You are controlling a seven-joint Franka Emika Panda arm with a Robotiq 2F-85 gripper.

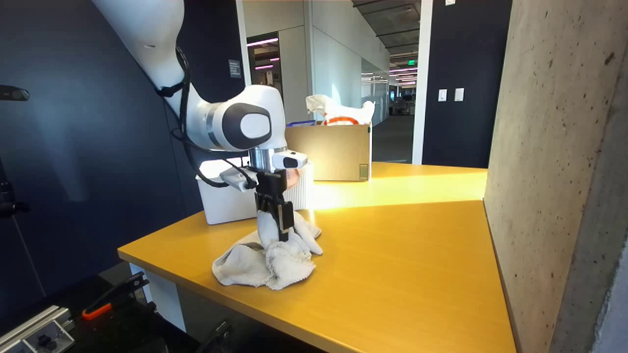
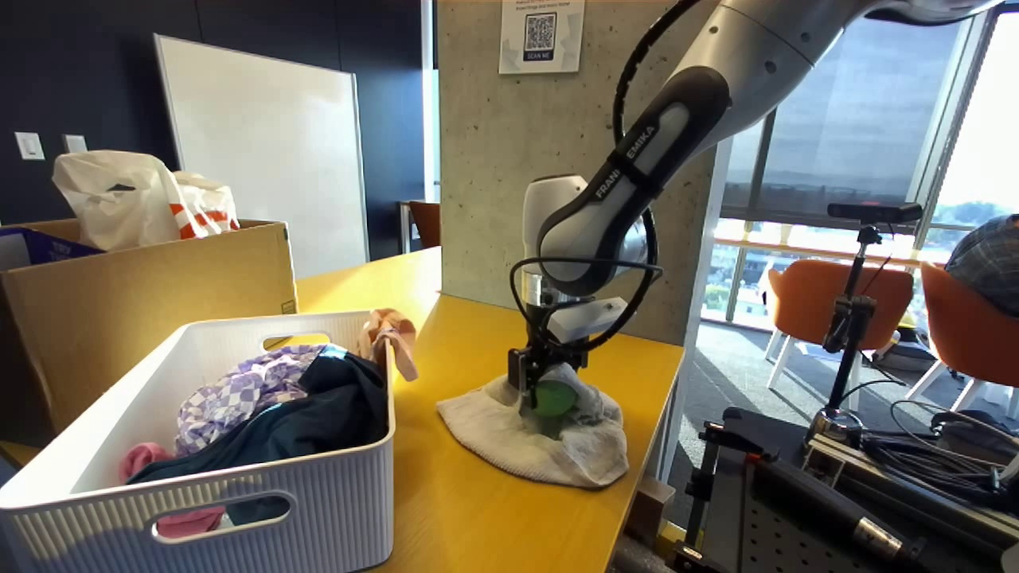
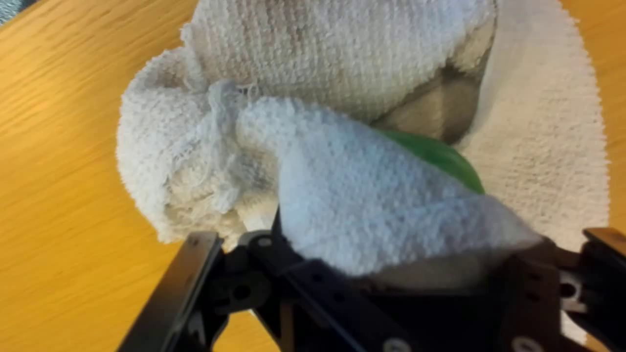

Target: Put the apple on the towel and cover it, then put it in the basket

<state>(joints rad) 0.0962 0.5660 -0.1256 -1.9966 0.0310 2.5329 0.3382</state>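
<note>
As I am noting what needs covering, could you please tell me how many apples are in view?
1: a green apple on the towel, partly covered. Others may be hidden under the towel or among the clothes in the basket.

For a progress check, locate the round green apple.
In an exterior view, the apple lies to the right of the rectangular white plastic basket, partly covered by the crumpled white cloth towel.

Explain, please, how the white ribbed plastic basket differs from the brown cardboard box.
The basket is white and ribbed; the box is brown and flat-sided. The basket holds crumpled colourful fabrics; the box holds white plastic bags. The box looks taller than the basket. Both are open on top and stand on the yellow table.
</note>
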